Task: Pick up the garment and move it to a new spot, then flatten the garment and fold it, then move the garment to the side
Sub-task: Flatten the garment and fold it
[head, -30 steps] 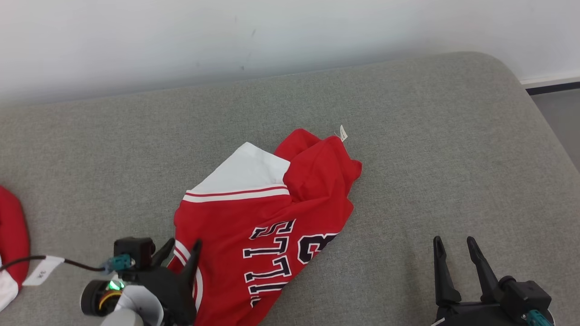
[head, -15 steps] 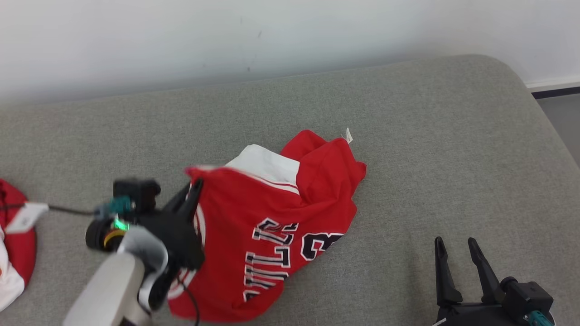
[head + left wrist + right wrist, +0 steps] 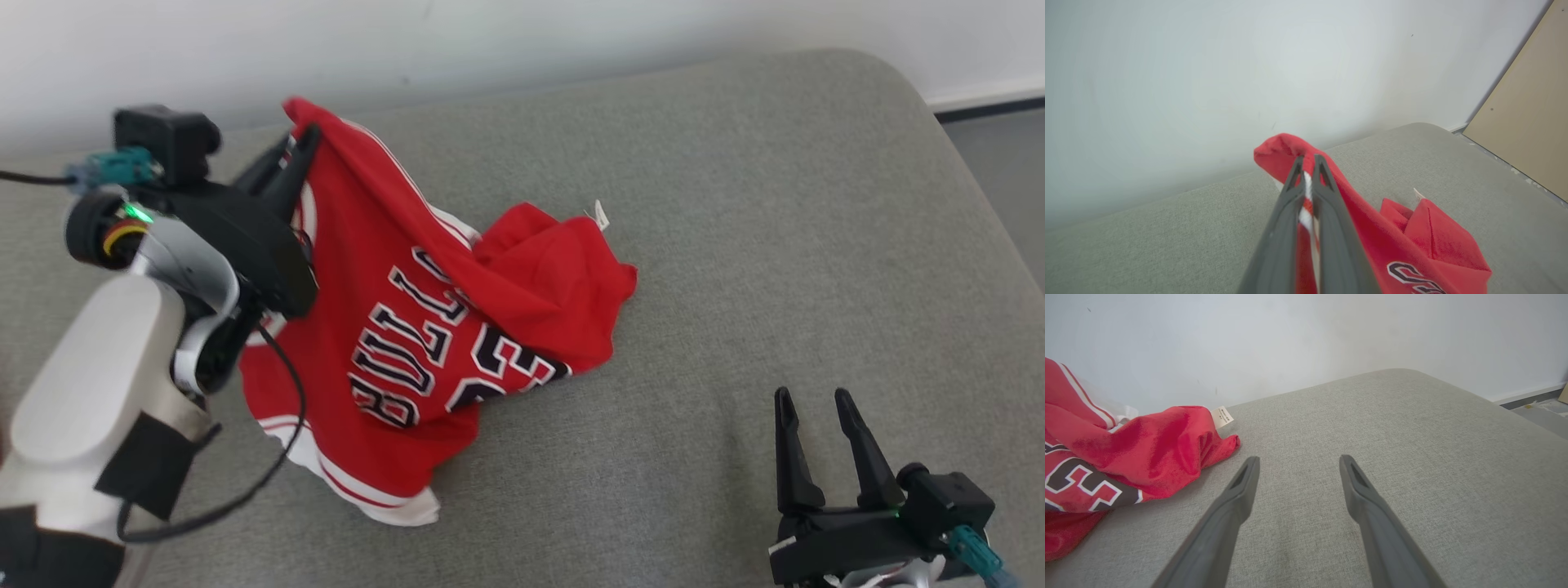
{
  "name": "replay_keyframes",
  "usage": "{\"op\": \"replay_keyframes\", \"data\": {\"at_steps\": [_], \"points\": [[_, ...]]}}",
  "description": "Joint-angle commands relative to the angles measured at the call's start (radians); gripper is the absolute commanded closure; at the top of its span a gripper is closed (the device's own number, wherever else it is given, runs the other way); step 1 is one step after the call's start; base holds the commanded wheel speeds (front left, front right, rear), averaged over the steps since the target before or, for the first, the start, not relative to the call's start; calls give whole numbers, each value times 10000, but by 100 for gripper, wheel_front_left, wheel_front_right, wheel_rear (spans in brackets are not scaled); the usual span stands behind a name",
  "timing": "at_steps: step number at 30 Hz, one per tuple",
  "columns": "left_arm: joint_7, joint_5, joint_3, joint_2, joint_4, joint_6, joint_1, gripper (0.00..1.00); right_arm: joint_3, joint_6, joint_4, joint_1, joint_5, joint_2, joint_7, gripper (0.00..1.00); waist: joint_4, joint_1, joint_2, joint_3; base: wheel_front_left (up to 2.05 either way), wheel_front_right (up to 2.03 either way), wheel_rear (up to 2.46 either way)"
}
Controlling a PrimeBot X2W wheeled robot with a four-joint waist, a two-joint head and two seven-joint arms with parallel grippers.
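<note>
The left tool (image 3: 298,140) is clamped on the white-striped edge of the red garment (image 3: 424,327), its 2 fingers pressed together with the hem between them. It is held up near the pale wall (image 3: 522,33). From there the garment drapes down onto the grey fabric surface (image 3: 735,245), its far part bunched there with a small white tag (image 3: 600,215) at the top. Well apart to the right, the right tool (image 3: 812,394) hovers, fingers spread, holding nothing.
</note>
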State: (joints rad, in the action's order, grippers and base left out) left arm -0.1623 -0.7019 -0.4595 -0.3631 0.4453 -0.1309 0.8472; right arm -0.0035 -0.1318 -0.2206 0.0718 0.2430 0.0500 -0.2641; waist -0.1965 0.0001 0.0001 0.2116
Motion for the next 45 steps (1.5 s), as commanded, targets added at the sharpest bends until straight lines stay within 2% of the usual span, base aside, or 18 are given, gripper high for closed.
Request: {"op": "replay_keyframes", "data": {"at_steps": [1, 4, 9, 16, 17, 18, 19, 24, 29, 34, 40, 45], "points": [[290, -64, -23, -90, 335, 9, 393, 100, 31, 22, -4, 215, 88, 7, -12, 0, -445, -1, -1, 484, 0, 0, 0], [799, 155, -152, -303, 942, 9, 922, 100, 64, 22, 7, 370, 155, 9, -12, 0, -714, -1, -1, 787, 0, 0, 0], [1779, 55, -460, -302, 2147, 8, 1443, 100, 135, 22, 22, 552, 227, 6, -12, 0, -966, -1, -1, 1058, 0, 0, 0], [2870, -99, -1047, -80, 3370, 8, 1755, 100, 106, 22, -20, 590, 189, 7, -12, 0, -1020, -1, -1, 1028, 0, 0, 0], [2911, -168, -1187, -6, 3508, 8, 1758, 94, 92, 22, -27, 577, 169, 9, -12, 0, -990, -1, -1, 995, 0, 0, 0], [3013, -138, -1353, 12, 3575, 8, 1791, 31, 91, 22, -28, 563, 152, 7, -12, 0, -951, -1, -1, 957, 0, 0, 0], [3134, -162, -1496, 0, 3670, 8, 1831, 0, 63, 22, -31, 536, 137, 7, -12, 0, -899, -1, -1, 905, 0, 0, 0], [3653, -740, -2111, -153, 3562, 9, 1565, 0, -107, 22, -56, 232, -6, 7, -12, 0, -327, -1, -1, 465, 0, 0, 0], [3997, -1370, -2161, -483, 3010, 9, 1047, 0, -226, 22, -53, 58, -85, 7, -12, 0, 281, -1, -1, 154, 0, 0, 0], [4109, -1460, -2254, -771, 2810, 16, 306, 0, -262, 22, -44, 77, -149, 10, -12, 0, 683, -1, -1, 13, 0, 0, 0], [4200, -1792, -2185, -583, 2749, 240, -983, 0, -216, 22, -51, 33, -161, 10, -12, 0, 814, -1, -1, -13, 0, 0, 0], [4233, -2012, -2194, -355, 2786, 238, -2048, 0, -258, 22, -45, -84, -170, 9, -12, 0, 812, -1, -1, 25, 0, 0, 0]]}}
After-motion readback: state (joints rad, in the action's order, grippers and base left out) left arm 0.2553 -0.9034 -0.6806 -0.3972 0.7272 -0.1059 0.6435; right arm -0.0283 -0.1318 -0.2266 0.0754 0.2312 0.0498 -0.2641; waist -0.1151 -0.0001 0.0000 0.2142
